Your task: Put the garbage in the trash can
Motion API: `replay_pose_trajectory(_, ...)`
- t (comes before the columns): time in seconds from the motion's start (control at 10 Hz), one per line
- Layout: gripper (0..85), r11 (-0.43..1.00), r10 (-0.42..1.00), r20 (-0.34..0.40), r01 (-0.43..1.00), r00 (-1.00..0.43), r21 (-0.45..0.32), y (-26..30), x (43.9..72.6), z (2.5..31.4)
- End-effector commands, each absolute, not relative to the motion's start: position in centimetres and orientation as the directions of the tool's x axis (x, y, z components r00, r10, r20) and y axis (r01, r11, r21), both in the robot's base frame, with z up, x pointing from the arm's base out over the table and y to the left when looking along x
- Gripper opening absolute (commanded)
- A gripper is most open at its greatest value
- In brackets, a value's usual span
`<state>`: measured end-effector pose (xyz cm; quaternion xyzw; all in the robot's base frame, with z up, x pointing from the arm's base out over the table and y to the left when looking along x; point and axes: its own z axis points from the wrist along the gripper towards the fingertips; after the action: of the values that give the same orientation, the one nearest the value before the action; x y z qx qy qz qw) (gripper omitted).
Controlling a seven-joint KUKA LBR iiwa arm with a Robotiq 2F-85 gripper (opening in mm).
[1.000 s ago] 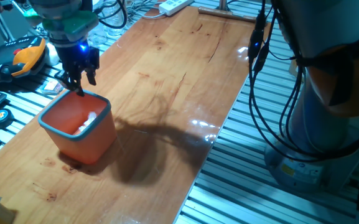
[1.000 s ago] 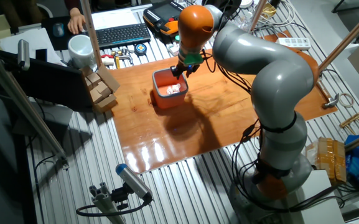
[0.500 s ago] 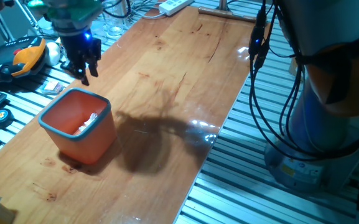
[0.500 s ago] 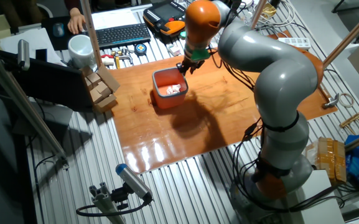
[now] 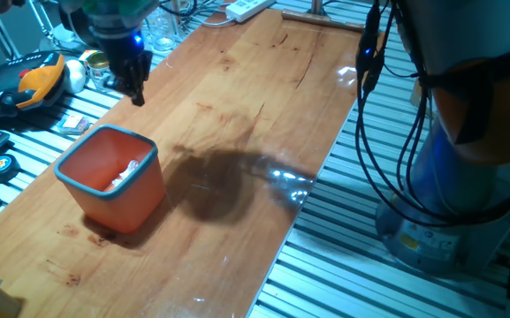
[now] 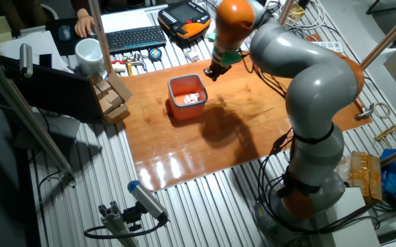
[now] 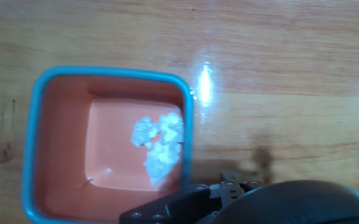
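Note:
The trash can (image 5: pixel 126 208) is a small orange bin with a light blue rim, standing on the wooden table near its left edge. White crumpled garbage (image 5: pixel 127 170) lies inside it, loose on the bottom (image 7: pixel 159 146). My gripper (image 5: pixel 135 91) hangs above the table, behind and slightly right of the bin, with nothing in its fingers, which are nearly closed. In the other fixed view the gripper (image 6: pixel 213 74) is up and right of the trash can (image 6: pixel 184 110). The hand view looks down on the bin's rim (image 7: pixel 111 73); the gripper's dark fingers show at the bottom there.
Clear glass jars (image 5: pixel 156 34) and a white power strip (image 5: pixel 246 8) stand at the table's far end. An orange tool (image 5: pixel 41 78) lies off the left edge. A keyboard (image 6: pixel 132 38), white mug (image 6: pixel 88 51) and wooden blocks (image 6: pixel 112 96) sit beside the table.
The gripper has moved a little way from above the bin toward the table's far end. The white scraps stay in the bin, which has not moved.

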<state>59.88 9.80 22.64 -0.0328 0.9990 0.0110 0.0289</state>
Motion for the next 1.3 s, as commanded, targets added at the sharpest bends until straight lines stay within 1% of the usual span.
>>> replay_pose_trajectory(0.0,0.0,0.998,-0.066,-0.057,-0.066,-0.996,0.013,9.5,59.8,22.8)
replay_pose_trajectory(0.3,0.0,0.997,-0.077,-0.059,-0.077,-0.995,-0.003,8.9,59.6,22.8)
replay_pose_trajectory(0.4,0.0,0.997,-0.078,-0.062,-0.079,-0.995,0.003,8.5,59.4,22.7)
replay_pose_trajectory(0.5,0.0,0.997,-0.076,-0.048,-0.077,-0.996,0.023,8.1,59.4,22.5)
replay_pose_trajectory(0.7,0.0,0.998,-0.059,-0.045,-0.060,-0.997,0.034,8.2,59.3,22.4)
replay_pose_trajectory(0.9,0.0,1.000,-0.025,-0.044,-0.025,-0.999,0.007,8.2,59.3,22.4)
replay_pose_trajectory(1.0,0.0,1.000,-0.002,-0.043,-0.002,-0.999,0.008,8.2,59.3,22.4)
replay_pose_trajectory(1.1,0.0,1.000,0.016,-0.051,0.015,-0.999,0.021,8.2,59.3,22.4)
replay_pose_trajectory(1.2,0.0,1.000,0.020,-0.061,0.019,-0.998,0.014,8.2,59.3,22.4)
